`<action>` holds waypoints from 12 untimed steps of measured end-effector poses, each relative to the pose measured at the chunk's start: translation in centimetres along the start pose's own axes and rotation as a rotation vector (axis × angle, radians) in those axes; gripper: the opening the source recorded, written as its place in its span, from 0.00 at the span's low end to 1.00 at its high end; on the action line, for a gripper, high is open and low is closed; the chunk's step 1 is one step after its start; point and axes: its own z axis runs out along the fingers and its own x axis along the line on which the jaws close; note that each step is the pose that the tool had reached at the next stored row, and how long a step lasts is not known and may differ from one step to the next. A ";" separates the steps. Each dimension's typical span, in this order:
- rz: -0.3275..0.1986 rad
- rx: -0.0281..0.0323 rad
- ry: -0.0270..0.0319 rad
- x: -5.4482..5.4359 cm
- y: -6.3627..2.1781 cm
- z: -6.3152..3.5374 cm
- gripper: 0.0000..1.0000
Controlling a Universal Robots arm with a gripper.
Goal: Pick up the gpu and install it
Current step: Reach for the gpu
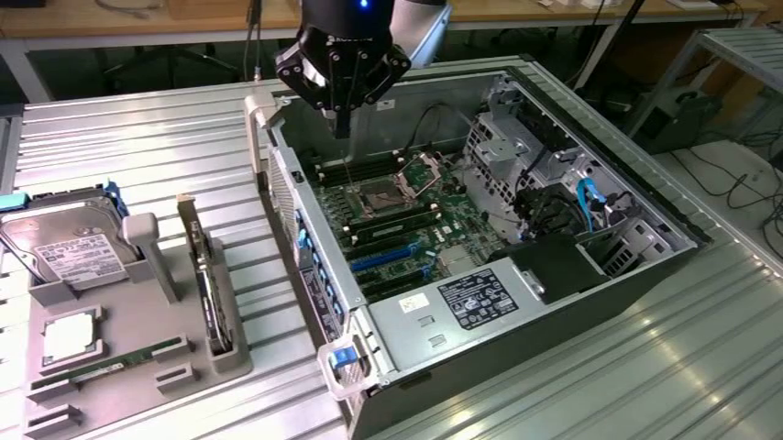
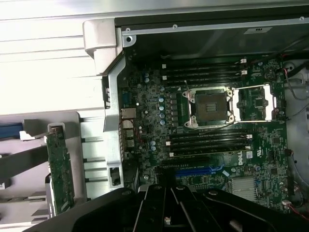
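Exterior view is showing the jaws hanging pressed together and gripping nothing, above the open computer case [image 1: 556, 362], over the far end of the motherboard [image 1: 416, 220]. The case is lying on its side on the ribbed metal desk [image 1: 147, 137], with the uncovered CPU socket [image 1: 373, 195] facing up. The gpu [image 1: 211, 284] is standing on its long edge in a slot of the grey holder [image 1: 123, 390], outside the case on the exterior view's left, well apart from the jaws. A hard drive [image 1: 73, 243] is sitting in the same holder beyond the card, and a narrow RAM stick [image 1: 116, 362] is standing on its long edge in front of it. Wrist view is looking down past the dark jaws onto the motherboard, with the green card showing in the holder just beyond the case wall.
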 end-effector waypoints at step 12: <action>0.000 -0.0001 0.0000 0.8 -0.06 -0.02 0.11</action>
